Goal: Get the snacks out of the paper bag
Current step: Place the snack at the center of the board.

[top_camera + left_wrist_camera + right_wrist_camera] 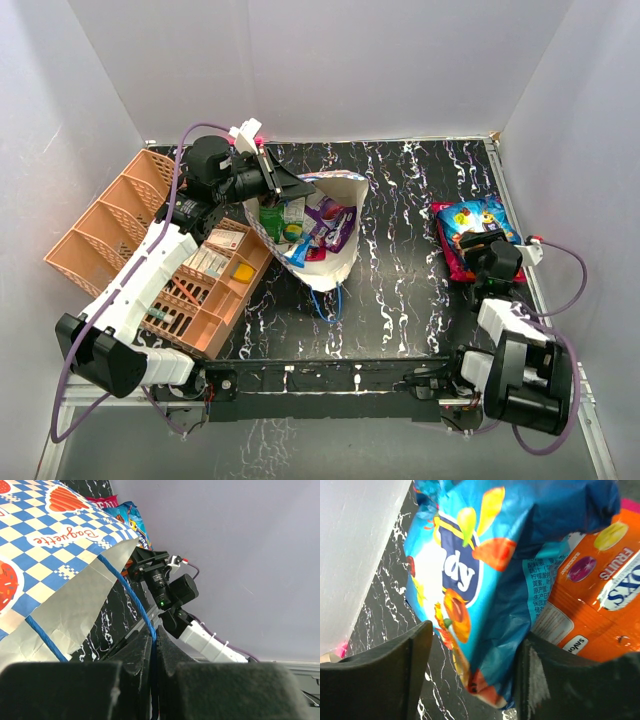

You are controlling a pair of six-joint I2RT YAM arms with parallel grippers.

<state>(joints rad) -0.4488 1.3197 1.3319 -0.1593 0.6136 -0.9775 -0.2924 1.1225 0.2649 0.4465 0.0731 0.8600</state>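
Note:
The paper bag [335,255] lies mid-table with its mouth open toward the camera. Green, purple and white snacks [305,228] show inside it. My left gripper [292,184] is at the bag's upper rim. In the left wrist view the gripper [155,644] is shut on the bag's blue cord handle [125,587], beside the chequered band [45,555]. At the right, a blue packet [478,220] lies on a magenta one [450,255]. My right gripper [490,258] is over them. It [475,677] is open with the blue packet's [485,580] corner between the fingers, an orange packet [600,595] beside it.
The peach latticed basket [120,225] with tubes and bottles stands at the left, under my left arm. The bag's other blue handle [330,300] lies on the black marbled table [400,290]. White walls close in the back and both sides.

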